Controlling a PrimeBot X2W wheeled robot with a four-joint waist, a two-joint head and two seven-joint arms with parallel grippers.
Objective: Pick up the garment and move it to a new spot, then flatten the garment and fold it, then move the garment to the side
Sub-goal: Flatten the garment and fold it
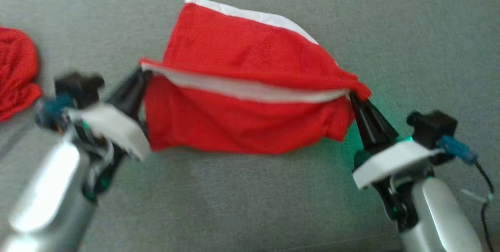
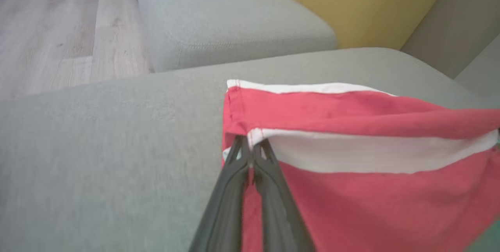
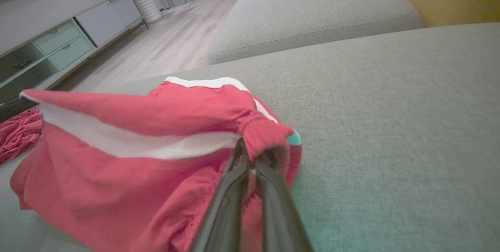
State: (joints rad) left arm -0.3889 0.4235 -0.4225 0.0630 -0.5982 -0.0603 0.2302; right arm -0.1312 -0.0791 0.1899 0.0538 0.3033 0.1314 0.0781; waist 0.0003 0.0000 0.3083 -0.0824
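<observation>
Stretching wide, the grey woven sofa seat (image 1: 410,41) carries the red fabric garment with white trim (image 1: 242,127) at its middle, far part resting, near edge raised. The left gripper (image 1: 142,73) and right gripper (image 1: 354,96) each have jaws clenched on a corner of that white-banded edge. Best to hold both corners level and taut, so the fold lands without bunching.
</observation>
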